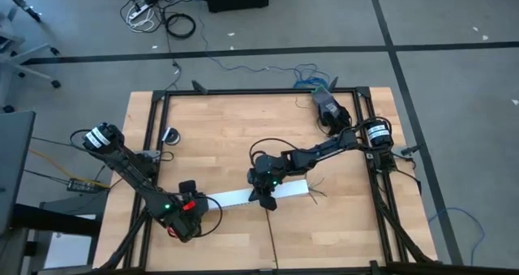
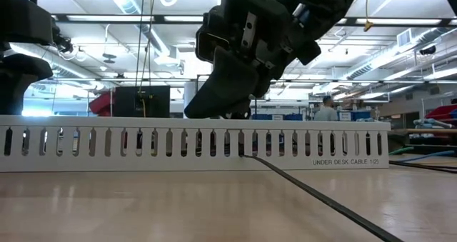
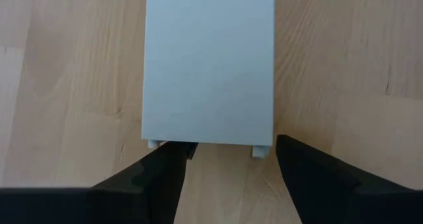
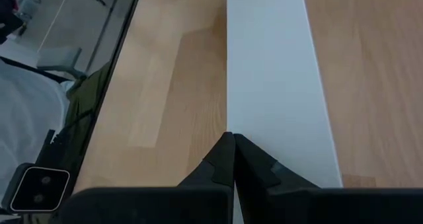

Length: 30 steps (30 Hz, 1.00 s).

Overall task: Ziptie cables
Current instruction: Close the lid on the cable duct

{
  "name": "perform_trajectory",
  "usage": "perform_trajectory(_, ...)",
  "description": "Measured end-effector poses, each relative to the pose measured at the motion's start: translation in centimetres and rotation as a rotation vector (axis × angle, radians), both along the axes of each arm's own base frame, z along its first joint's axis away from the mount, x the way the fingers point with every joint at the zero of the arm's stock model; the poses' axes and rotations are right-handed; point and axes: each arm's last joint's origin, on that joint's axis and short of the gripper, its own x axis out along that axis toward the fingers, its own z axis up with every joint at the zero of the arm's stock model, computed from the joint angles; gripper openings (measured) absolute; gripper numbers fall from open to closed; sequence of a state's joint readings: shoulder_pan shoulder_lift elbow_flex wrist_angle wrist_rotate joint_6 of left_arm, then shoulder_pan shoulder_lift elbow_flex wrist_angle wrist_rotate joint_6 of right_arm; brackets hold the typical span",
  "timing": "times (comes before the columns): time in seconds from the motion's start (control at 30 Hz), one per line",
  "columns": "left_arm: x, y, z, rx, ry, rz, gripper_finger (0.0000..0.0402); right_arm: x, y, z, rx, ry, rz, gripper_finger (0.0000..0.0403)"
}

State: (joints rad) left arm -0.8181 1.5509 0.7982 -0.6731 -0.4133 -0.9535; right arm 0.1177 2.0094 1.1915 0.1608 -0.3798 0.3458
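High view: the long white slotted plastic channel lies on the wooden desk; the left gripper sits at its left end, the right gripper over its middle.

Low view: a thin straight black plastic ziptie runs from the channel's base across the desk.

Left wrist view: jaws open, astride the channel's end.

Right wrist view: jaws closed, empty, above the channel.

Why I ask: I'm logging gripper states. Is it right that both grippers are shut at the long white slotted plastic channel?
Not quite. Only the right gripper is shut; the left wrist view shows the left gripper open at the long white slotted plastic channel's end.
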Motion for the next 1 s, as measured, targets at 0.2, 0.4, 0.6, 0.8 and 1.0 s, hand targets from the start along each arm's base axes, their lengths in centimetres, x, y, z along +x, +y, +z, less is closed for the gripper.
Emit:
perform_trajectory(0.2, -0.02, -0.02, -0.01, -0.009, 0.009, -0.001, 0.026, 0.0, 0.03, -0.01, 0.006, 0.001, 0.008, 0.0)
perform_trajectory(0.4, -0.05, -0.05, -0.03, -0.023, 0.015, 0.011, 0.0269, -0.01, 0.04, -0.03, 0.01, 0.003, 0.013, 0.0)
perform_trajectory(0.6, 0.26, -0.21, 0.06, 0.004, -0.027, -0.042, 0.027, -0.03, 0.06, -0.04, 0.015, 0.005, 0.02, 0.0)
perform_trajectory(0.8, 0.55, 0.11, 0.07, 0.013, -0.033, -0.03, 0.0269, -0.03, 0.09, -0.02, 0.011, 0.0, 0.027, 0.0)
perform_trajectory(1.0, 0.81, 0.29, -0.15, 0.027, -0.033, -0.02, 0.0268, -0.03, 0.12, -0.02, 0.014, -0.001, 0.032, 0.0)
